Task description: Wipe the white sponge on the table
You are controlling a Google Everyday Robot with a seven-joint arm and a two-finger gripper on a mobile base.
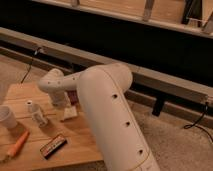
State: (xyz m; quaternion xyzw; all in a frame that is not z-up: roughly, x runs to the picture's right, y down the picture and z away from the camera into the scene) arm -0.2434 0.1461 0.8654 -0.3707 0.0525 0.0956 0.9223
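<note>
Gripper [60, 102] low over bench [22, 93], jaws wide, apparently empty; white sponge [69, 113] just beside it, toward camera.

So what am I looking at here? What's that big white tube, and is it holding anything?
The white tube is a robot's arm, bent at the elbow and stretched left over a small wooden table. There is one camera view, looking down past the arm; where the camera sits isn't known. The end effector, the grasping part at the arm's tip, is low over a white sponge. It isn't gripping the sponge. Also on the table are a whitish cup, a small white bottle, an orange stick-like thing and a dark bar with an orange edge.
</note>
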